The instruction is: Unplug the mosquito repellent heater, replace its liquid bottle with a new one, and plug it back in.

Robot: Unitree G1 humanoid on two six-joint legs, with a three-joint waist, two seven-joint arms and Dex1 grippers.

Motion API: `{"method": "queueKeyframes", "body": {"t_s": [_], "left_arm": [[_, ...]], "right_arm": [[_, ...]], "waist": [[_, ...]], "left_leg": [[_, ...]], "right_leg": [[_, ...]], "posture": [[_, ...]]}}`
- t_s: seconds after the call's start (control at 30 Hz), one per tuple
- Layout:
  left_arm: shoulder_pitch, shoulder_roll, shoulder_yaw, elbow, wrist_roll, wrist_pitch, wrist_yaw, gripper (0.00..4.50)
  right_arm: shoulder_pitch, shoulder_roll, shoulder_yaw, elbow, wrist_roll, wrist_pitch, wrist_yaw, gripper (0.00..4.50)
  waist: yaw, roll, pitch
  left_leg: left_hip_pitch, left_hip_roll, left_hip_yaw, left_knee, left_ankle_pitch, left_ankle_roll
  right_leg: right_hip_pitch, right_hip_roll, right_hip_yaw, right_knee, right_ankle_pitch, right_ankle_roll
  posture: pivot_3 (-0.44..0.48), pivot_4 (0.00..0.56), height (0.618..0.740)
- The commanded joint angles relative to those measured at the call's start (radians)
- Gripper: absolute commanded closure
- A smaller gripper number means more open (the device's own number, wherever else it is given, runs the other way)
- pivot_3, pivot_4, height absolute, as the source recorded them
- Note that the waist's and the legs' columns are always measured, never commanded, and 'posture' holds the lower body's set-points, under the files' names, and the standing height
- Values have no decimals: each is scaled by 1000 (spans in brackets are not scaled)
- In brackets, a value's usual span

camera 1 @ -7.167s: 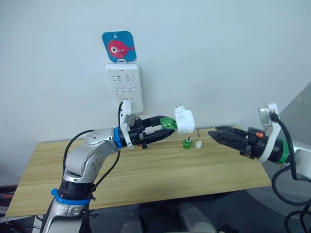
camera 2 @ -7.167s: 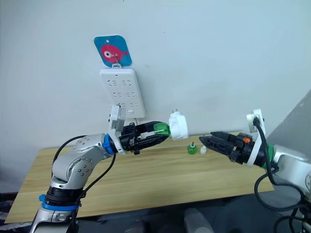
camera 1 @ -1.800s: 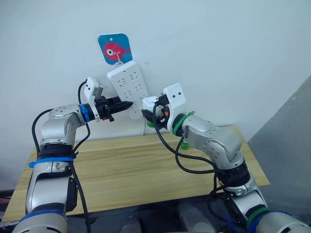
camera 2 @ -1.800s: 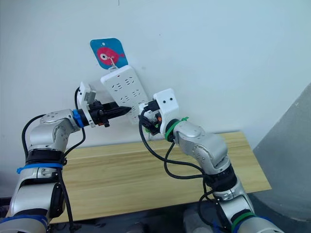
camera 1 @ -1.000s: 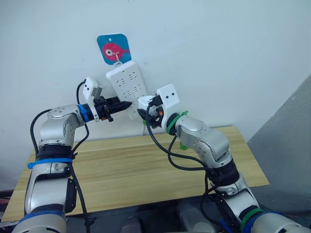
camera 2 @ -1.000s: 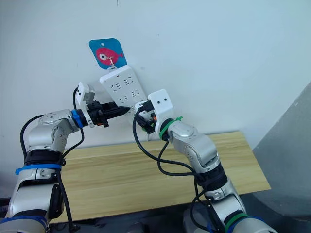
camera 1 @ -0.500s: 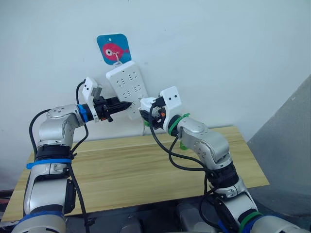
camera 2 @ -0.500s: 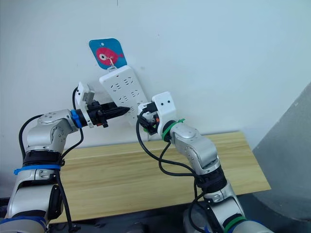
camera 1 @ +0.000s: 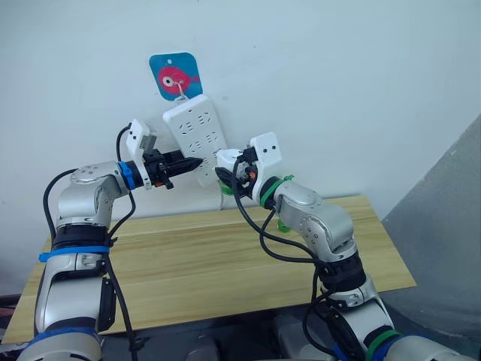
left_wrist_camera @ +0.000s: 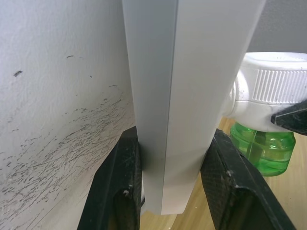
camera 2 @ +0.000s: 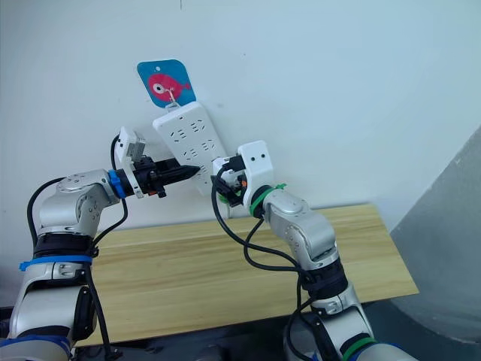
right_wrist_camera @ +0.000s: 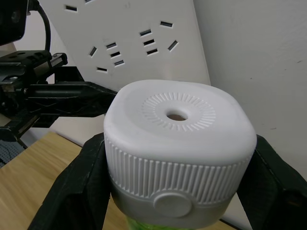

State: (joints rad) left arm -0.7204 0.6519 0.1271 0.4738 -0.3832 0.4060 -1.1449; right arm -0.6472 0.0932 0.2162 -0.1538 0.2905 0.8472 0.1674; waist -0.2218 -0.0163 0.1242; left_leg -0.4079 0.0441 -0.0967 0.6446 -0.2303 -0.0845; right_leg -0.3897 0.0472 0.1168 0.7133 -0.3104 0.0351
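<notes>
With the new bottle (left_wrist_camera: 261,146) already under the heater (right_wrist_camera: 177,148), the plugging-in step is in hand. Next, I judge, the pins (hidden) must line up with a socket and be pushed home. The right gripper (right_wrist_camera: 177,191) is clamped on the heater's sides, just in front of the strip (camera 1: 194,135). The left gripper (left_wrist_camera: 175,177) pinches the strip's lower edge, steadying it, tilted, against the wall (left_wrist_camera: 62,100).

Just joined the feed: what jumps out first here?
Both arms meet at the wall: the left gripper clamps the tilted white power strip at its lower edge. Beside it, the right gripper holds the mosquito repellent heater, green bottle fitted, against the strip.
</notes>
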Motion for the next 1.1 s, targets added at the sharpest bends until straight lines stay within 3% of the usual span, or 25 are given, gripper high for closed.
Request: {"method": "queueKeyframes", "body": {"t_s": [0.03, 0.47, 1.1], "left_arm": [[-6, 4, 8, -51, -20, -1, -13, 3204], [4, 5, 7, -75, -30, 18, -13, 3204], [32, 2, 7, -135, -43, 66, -17, 3204]], "right_arm": [[-17, 9, 8, -23, -7, -21, 10, 1394], [-23, 43, -6, 13, -12, -63, 3, 1395], [-159, 59, -18, 296, -56, -249, 75, 1395]], "waist": [[0, 0, 0], [0, 0, 0], [-10, 0, 0]], "left_leg": [[0, 0, 0, 0, 0, 0], [0, 0, 0, 0, 0, 0], [2, 1, 0, -1, 0, 0]], "right_leg": [[0, 0, 0, 0, 0, 0], [0, 0, 0, 0, 0, 0], [0, 1, 0, 2, 0, 0]], "posture": [[-171, 66, 740], [-171, 67, 740], [-163, 68, 740]]}}
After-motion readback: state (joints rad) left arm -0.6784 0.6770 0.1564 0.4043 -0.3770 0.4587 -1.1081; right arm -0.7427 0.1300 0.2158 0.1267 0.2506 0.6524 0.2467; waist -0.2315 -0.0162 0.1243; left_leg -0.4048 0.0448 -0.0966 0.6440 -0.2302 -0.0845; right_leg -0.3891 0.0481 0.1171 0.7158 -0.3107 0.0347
